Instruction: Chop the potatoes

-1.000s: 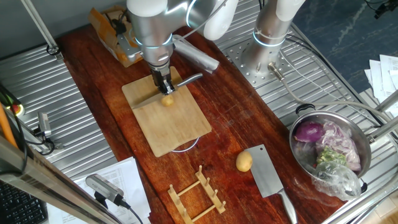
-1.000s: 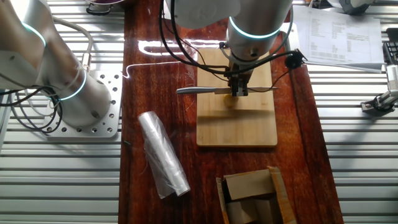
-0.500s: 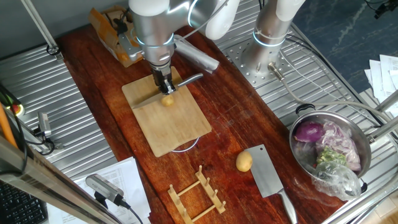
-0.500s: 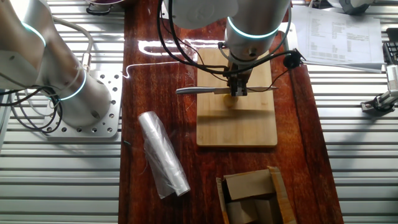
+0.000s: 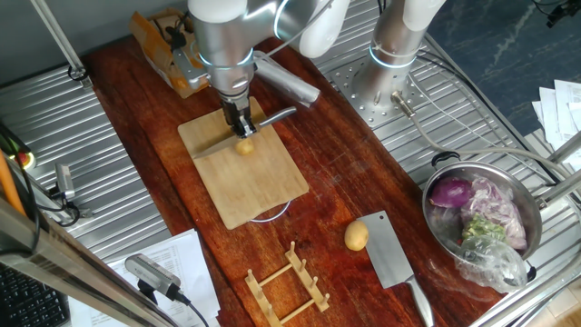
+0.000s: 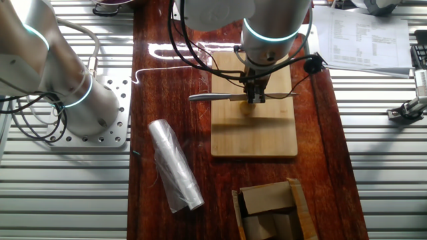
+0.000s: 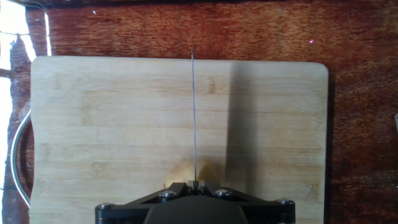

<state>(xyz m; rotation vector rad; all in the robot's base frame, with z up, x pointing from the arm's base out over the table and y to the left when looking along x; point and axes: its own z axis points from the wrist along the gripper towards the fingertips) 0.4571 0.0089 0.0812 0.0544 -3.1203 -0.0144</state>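
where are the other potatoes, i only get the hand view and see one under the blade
Observer: A second potato lies whole on the wooden table, off the cutting board, right beside a cleaver.
Operator: is the tool actually gripping this knife
Observer: Yes. The tool is shut on the knife, with the handle out one side and the blade out the other.
Operator: anything else out there
Observer: A purple onion sits in a steel pot at the far end of the table.
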